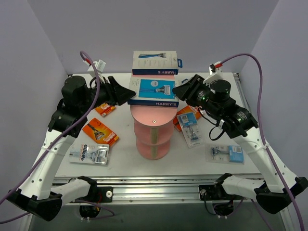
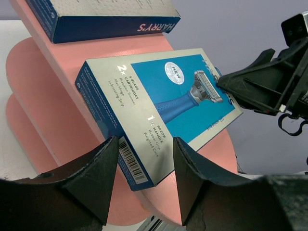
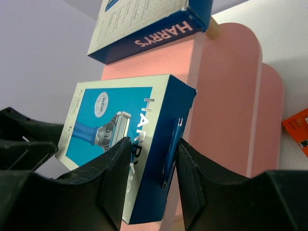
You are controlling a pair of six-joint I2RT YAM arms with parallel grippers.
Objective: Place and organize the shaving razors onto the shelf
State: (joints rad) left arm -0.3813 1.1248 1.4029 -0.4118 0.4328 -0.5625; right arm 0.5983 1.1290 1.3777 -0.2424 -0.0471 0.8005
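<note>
The left fingers [image 2: 91, 178] are sitting closest, big and black at the bottom of the left wrist picture, one on each side of the near end of a blue box [image 2: 163, 110] of razors. The right fingers [image 3: 110, 178] are doing the same at the far end of the box. Both pairs are standing partly apart around the box, and I cannot tell if they are squeezing it or only touching it. The box is tilted over the long top tier of the pink shelf [image 1: 144, 114], in the middle of the top picture. A second box [image 1: 155, 62] is lying just behind it, higher in the frame. So one pack is looking done. Orange packs [image 1: 100, 131] and clear packs [image 1: 89, 153] are waiting on the worktop [image 1: 125, 161] at the lower left, and more are lying at the right of the shelf, all needing a place.
</note>
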